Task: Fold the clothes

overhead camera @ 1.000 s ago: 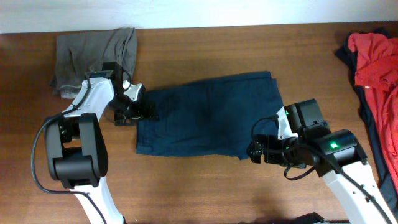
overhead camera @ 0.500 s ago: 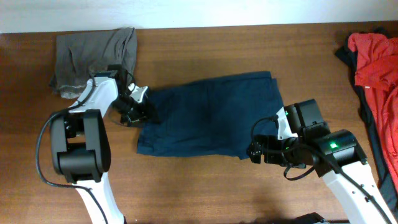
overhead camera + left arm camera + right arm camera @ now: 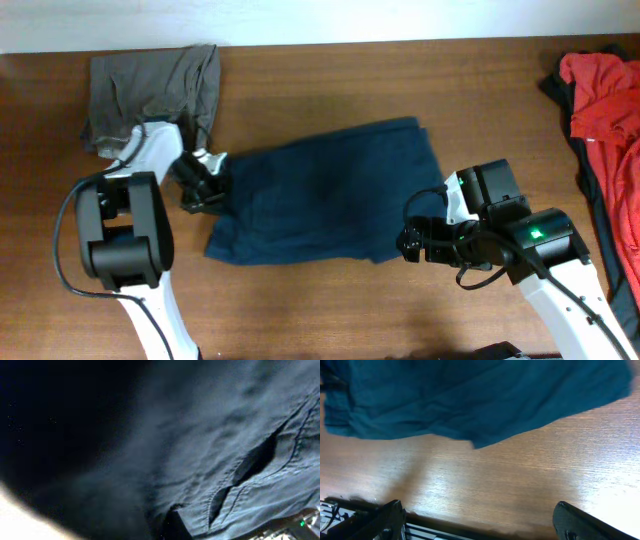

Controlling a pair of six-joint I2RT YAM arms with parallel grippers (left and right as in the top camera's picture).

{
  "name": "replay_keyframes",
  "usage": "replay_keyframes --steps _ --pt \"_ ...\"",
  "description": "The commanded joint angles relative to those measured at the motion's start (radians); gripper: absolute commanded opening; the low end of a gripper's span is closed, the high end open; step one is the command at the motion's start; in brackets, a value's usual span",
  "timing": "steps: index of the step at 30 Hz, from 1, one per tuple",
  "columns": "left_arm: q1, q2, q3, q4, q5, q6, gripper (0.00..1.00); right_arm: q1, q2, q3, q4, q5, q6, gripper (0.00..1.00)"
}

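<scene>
The large dark navy garment (image 3: pixel 320 195) lies spread across the middle of the table, slightly skewed. My left gripper (image 3: pixel 203 183) is shut on its left edge. Its wrist view is filled with the navy cloth (image 3: pixel 225 435), showing seams and a pocket slit, and the fingers are hidden in it. My right gripper (image 3: pixel 410 243) hovers open just off the garment's lower right corner. In the right wrist view its fingers (image 3: pixel 387 520) stand wide apart over bare wood below the navy hem (image 3: pixel 470 400). An olive-grey garment (image 3: pixel 150 90) lies at the back left, and a red one (image 3: pixel 605 90) at the far right.
Under the red garment a dark fabric (image 3: pixel 600 215) runs down the right edge of the table (image 3: pixel 330 300). The left arm (image 3: pixel 125 220) reaches from the front left, and the right arm (image 3: pixel 540 250) from the front right.
My left gripper has shut on the navy garment's left edge and pulled it left and toward the front; the whole garment has shifted left. The right arm has not moved.
</scene>
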Motion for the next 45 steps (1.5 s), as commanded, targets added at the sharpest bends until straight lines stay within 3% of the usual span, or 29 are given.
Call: replay_keyframes --steps 1,10,16,26,30,38,45 --pt "0.063 0.019 0.105 -0.099 -0.082 -0.032 0.01 0.006 0.001 -0.009 0.023 0.005 0.001 0.99" --pt "0.097 0.013 0.362 -0.355 -0.243 -0.097 0.01 0.006 0.031 -0.097 0.150 0.005 0.003 0.99" --pt "0.097 -0.039 0.479 -0.448 -0.256 -0.103 0.01 0.006 0.135 -0.150 0.259 -0.018 0.009 0.99" --pt "0.093 -0.227 0.496 -0.447 -0.257 -0.130 0.01 0.008 0.394 -0.165 0.461 -0.158 0.009 1.00" --pt "0.084 -0.303 0.496 -0.447 -0.257 -0.133 0.01 0.064 0.471 -0.165 0.571 -0.219 0.010 0.93" --pt "0.048 -0.303 0.495 -0.428 -0.256 -0.211 0.01 0.195 0.477 -0.165 0.665 -0.123 0.102 0.95" --pt "-0.014 -0.296 0.495 -0.359 -0.257 -0.249 0.01 0.214 0.477 -0.165 0.692 -0.102 0.119 0.95"
